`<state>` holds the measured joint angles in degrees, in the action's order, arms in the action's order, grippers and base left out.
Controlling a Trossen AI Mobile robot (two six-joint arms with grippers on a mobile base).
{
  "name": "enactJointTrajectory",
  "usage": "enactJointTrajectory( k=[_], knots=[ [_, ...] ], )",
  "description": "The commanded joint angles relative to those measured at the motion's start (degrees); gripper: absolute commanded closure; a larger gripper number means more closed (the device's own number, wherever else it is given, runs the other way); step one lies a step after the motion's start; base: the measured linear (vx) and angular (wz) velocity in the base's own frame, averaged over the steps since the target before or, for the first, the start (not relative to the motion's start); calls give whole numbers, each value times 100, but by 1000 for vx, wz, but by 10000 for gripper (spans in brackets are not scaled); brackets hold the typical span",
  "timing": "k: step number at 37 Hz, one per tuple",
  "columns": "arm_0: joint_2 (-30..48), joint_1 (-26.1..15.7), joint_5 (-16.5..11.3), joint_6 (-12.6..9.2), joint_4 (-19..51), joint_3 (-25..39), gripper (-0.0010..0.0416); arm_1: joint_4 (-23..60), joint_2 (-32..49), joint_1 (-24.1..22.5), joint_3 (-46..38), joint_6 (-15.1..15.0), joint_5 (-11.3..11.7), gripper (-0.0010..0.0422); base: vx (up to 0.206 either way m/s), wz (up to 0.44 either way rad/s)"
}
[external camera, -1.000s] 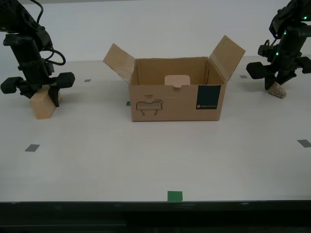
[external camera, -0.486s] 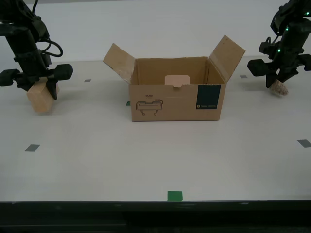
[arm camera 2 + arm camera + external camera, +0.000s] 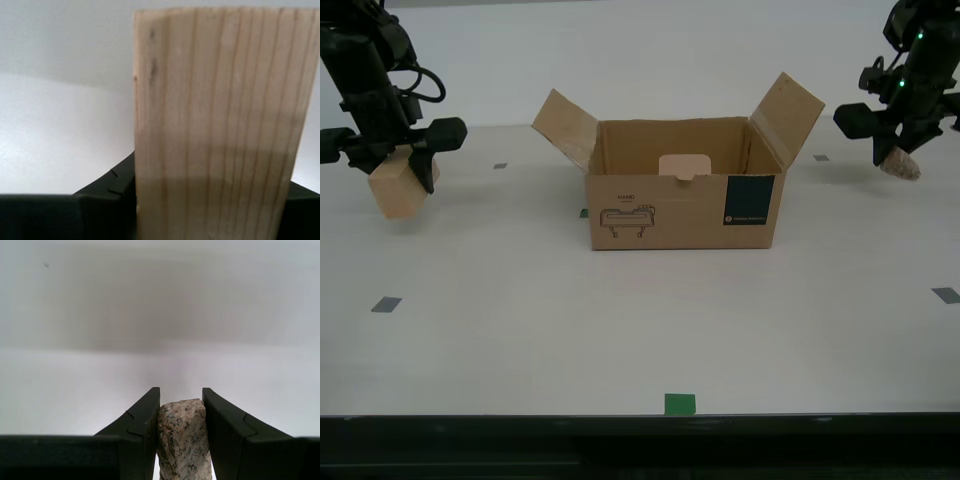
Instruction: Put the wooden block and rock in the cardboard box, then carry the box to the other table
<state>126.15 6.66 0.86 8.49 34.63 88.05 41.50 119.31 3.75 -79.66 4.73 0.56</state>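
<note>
Both of my loads have risen since a second ago: the wooden block (image 3: 399, 188), which then stood tilted on the counter (image 3: 640, 320), now hangs clear of it, clamped in my second gripper (image 3: 392, 160) at about nine o'clock from the cardboard box (image 3: 682, 185) in the exterior view. Likewise the rock (image 3: 900, 163) has come up off the counter, pinched between the jaws of my first gripper (image 3: 896, 148) at about three o'clock from the box. With its flaps spread wide, the box sits open and unmoved at the counter's middle, well apart from both grippers.
</note>
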Motion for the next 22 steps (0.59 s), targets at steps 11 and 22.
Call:
enactJointTrajectory(
  k=[11,22],
  knots=[
    [-721,-7,-20,-68,162,7,407,90,-522,-11,-4,-33,-15,413,0,0],
    [-1082,-13,-20,-105,343,7,407,323,-1027,-11,-4,-157,-15,413,0,0]
  ],
)
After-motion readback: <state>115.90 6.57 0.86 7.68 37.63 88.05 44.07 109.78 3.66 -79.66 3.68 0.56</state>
